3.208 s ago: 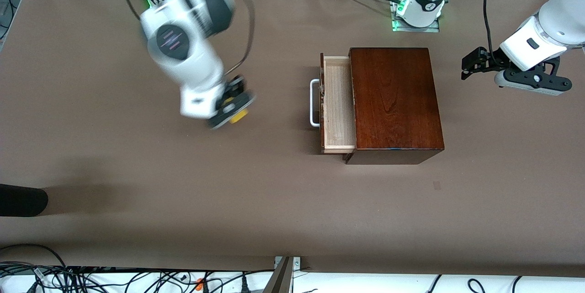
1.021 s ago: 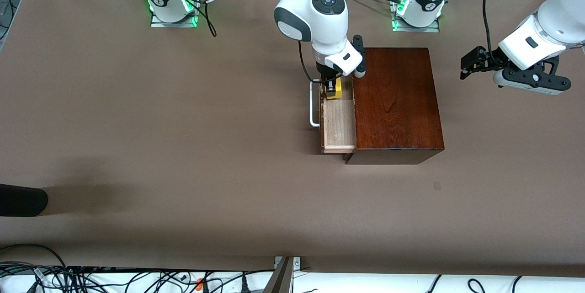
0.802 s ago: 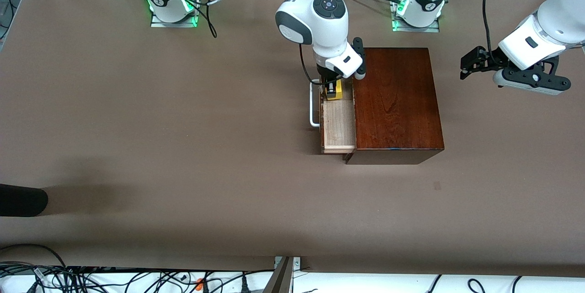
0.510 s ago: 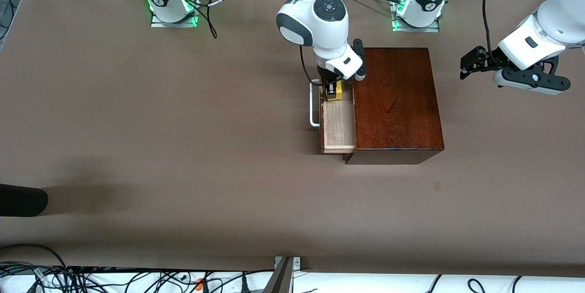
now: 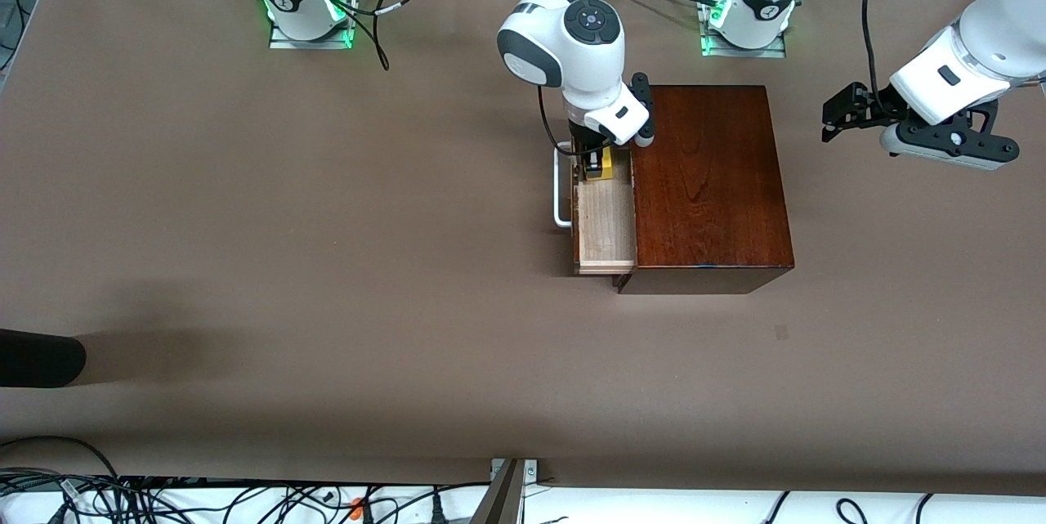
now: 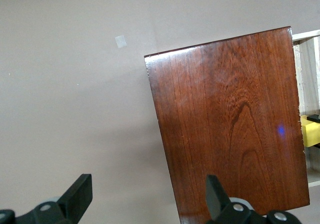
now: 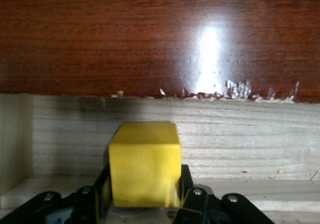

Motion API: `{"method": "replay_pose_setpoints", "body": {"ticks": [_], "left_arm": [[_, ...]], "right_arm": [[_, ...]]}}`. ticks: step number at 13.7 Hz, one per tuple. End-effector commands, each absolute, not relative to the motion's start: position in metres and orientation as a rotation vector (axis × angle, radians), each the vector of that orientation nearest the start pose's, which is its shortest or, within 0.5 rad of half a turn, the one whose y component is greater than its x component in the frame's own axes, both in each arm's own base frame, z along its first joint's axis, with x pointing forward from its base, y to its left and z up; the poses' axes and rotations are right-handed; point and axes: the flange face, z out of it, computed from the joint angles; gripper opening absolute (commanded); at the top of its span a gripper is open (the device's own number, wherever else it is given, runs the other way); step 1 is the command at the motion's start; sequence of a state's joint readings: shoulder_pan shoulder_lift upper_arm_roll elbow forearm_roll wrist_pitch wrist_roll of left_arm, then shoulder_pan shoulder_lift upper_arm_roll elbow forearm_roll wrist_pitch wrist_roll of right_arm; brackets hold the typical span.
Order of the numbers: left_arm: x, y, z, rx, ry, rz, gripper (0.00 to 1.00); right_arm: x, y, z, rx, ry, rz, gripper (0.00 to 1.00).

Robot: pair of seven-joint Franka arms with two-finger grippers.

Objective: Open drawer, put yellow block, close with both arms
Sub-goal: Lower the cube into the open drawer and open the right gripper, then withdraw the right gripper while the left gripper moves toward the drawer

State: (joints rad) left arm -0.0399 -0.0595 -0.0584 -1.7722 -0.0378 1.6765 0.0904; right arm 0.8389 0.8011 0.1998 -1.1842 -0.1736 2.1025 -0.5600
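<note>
Front view: drawer pulled out of the wooden box on the desk. Right hand over the drawer, clamped on the yellow block. Left hand waits above the desk at the left arm's end.

Left wrist view: left hand fingers spread wide.

Right wrist view: block gripped above the drawer floor.

I see the drawer pulled open at the box's nine o'clock side. The little yellow block sits pinched in my right gripper, low inside the drawer.
</note>
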Motion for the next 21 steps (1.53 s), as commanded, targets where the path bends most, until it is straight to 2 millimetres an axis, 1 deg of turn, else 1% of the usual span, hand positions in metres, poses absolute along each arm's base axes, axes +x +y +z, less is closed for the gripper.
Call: {"method": "replay_pose_setpoints", "body": {"ticks": [1, 4, 6, 7, 8, 9, 11, 12, 13, 14, 15, 16, 17, 18, 19, 20, 21], "left_arm": [[0.540, -0.061, 0.578, -3.187, 0.313, 0.049, 1.00], [0.540, -0.061, 0.579, -3.188, 0.313, 0.047, 1.00], [0.542, -0.063, 0.577, -3.186, 0.315, 0.054, 1.00], [0.543, -0.063, 0.581, -3.186, 0.316, 0.040, 1.00], [0.543, -0.063, 0.582, -3.186, 0.316, 0.037, 1.00], [0.545, -0.063, 0.580, -3.186, 0.316, 0.044, 1.00], [0.544, -0.063, 0.580, -3.186, 0.316, 0.054, 1.00], [0.544, -0.063, 0.580, -3.188, 0.316, 0.059, 1.00], [0.544, -0.063, 0.580, -3.188, 0.316, 0.059, 1.00], [0.544, -0.065, 0.583, -3.188, 0.319, 0.047, 1.00], [0.545, -0.072, 0.586, -3.185, 0.339, 0.043, 1.00], [0.545, -0.078, 0.586, -3.184, 0.351, 0.041, 1.00], [0.547, -0.078, 0.587, -3.184, 0.354, 0.036, 1.00], [0.546, -0.083, 0.586, -3.182, 0.369, 0.056, 1.00], [0.545, -0.094, 0.586, -3.178, 0.413, 0.064, 1.00], [0.543, -0.099, 0.583, -3.173, 0.442, 0.084, 1.00], [0.541, -0.105, 0.579, -3.168, 0.467, 0.121, 1.00]], "right_arm": [[0.440, 0.633, 0.317, 2.147, 2.258, 0.180, 0.99], [0.440, 0.631, 0.328, 2.172, 2.232, 0.181, 1.00], [0.436, 0.630, 0.338, 2.176, 2.228, 0.148, 1.00], [0.437, 0.627, 0.355, 2.184, 2.223, 0.156, 1.00], [0.439, 0.628, 0.384, 2.195, 2.221, 0.201, 1.00], [0.439, 0.627, 0.396, 2.215, 2.217, 0.188, 1.00], [0.446, 0.618, 0.435, 2.254, 2.197, 0.220, 1.00], [0.452, 0.608, 0.455, 2.264, 2.176, 0.246, 1.00], [0.463, 0.595, 0.468, 2.288, 2.145, 0.248, 1.00], [0.485, 0.570, 0.477, 2.342, 2.096, 0.220, 1.00], [0.503, 0.545, 0.493, 2.397, 2.048, 0.209, 1.00], [0.526, 0.516, 0.507, 2.448, 1.993, 0.225, 1.00], [0.546, 0.489, 0.521, 2.486, 1.937, 0.249, 1.00], [0.564, 0.459, 0.539, 2.525, 1.876, 0.285, 1.00], [0.582, 0.429, 0.553, 2.565, 1.810, 0.311, 1.00], [0.594, 0.399, 0.567, 2.598, 1.747, 0.313, 1.00], [0.607, 0.361, 0.574, 2.673, 1.665, 0.252, 1.00]]}}
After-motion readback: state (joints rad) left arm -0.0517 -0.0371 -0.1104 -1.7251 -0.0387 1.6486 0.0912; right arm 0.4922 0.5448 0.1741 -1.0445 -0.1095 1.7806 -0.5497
